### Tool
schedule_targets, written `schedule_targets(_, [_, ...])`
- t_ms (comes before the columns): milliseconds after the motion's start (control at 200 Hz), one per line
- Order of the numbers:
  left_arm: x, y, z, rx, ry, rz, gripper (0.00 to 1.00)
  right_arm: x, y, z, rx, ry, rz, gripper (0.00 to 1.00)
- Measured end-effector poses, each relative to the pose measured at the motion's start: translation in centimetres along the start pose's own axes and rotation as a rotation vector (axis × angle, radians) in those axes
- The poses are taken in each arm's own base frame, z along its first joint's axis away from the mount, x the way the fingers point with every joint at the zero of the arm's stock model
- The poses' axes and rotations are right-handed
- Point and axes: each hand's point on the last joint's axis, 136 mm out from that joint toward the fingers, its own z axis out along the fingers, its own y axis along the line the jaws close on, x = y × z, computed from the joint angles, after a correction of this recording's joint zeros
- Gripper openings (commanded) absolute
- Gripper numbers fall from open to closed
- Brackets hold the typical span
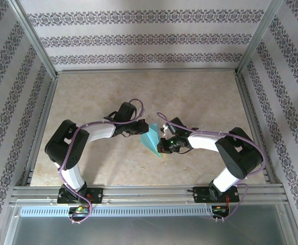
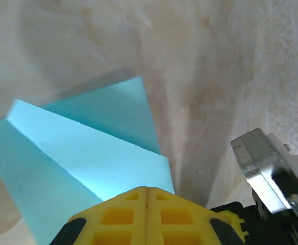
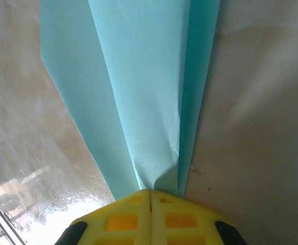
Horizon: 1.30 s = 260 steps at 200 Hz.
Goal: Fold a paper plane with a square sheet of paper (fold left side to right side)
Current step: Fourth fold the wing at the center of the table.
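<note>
The right gripper (image 3: pixel 150 194) had its yellow fingers pressed together on the narrow end of the paper plane (image 3: pixel 144 92), and the cyan paper puckered where they pinched it. From there the paper fanned out in long lengthwise folds, one layer over another. The left gripper (image 2: pixel 147 196) was also closed. The wider end of the paper lay beneath its fingertips, but it was not holding that end.

From above, the paper lay between the two grippers on the middle of the table. Its outline was already a slim kite rather than a square, so the early diagonal folds looked finished. My reading was that the lengthwise fold, left side over to right, was under way or just being closed. It had yet to be laid flat and pressed, and any wing folds were left to do.

At the near edge ran a metal rail (image 1: pixel 149 194) that carried both arm bases. Beyond it lay the table (image 1: pixel 200 97), a pale beige, marbled surface with a slight sheen. Metal frame posts (image 1: pixel 34 35) rose at the corners, and the walls (image 1: pixel 139 41) behind and to the sides were papered in grey with dark ornamental bands.
</note>
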Motion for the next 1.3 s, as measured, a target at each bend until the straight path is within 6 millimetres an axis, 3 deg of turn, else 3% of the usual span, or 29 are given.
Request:
schedule_targets(355, [0.2, 1.6, 2.8, -0.028, 0.047, -0.028, 0.01, -0.1, 0.0, 0.0, 0.003, 0.006, 0.004, 0.00])
schedule_targets(625, [0.4, 2.7, 3.2, -0.084, 0.067, -0.051, 0.00, 0.0, 0.1, -0.1, 0.011, 0.016, 0.010, 0.00])
schedule_targets(959, [0.4, 2.8, 3.3, -0.087, 0.068, -0.079, 0.00, 0.3, 0.4, -1.0, 0.028, 0.036, 0.037, 0.00])
schedule_targets(1124, [0.4, 2.8, 3.3, -0.089, 0.066, -0.083, 0.00, -1.0, 2.4, -2.3, -0.037, -0.002, 0.036, 0.00])
schedule_targets(1299, [0.4, 2.8, 3.3, -0.088, 0.066, -0.085, 0.00, -2.8, 3.5, -2.0, -0.067, -0.036, 0.034, 0.00])
